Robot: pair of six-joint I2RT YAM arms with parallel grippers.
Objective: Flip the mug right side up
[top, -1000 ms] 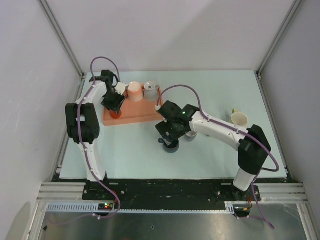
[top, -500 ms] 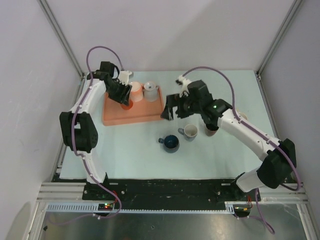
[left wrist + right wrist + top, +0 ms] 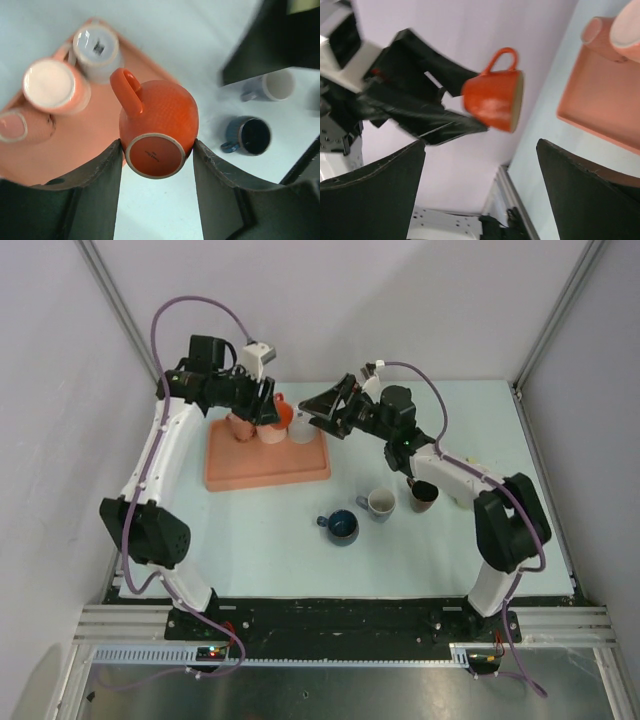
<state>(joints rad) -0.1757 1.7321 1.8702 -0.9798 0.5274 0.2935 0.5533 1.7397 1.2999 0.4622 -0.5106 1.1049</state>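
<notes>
Now clamps the one orange mug by its base in the left gripper, aloft over the single tray's far edge, long axis level, mouth facing right toward the spread, empty right gripper close by; counts three upside-down mugs on the tray, four loose mugs on the table.

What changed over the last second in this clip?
The left hand lifted the orange mug off the tray; it now lies on its side. The right hand left the blue mug and swung back toward the orange one, open. Tray and blue mug stayed put.
</notes>
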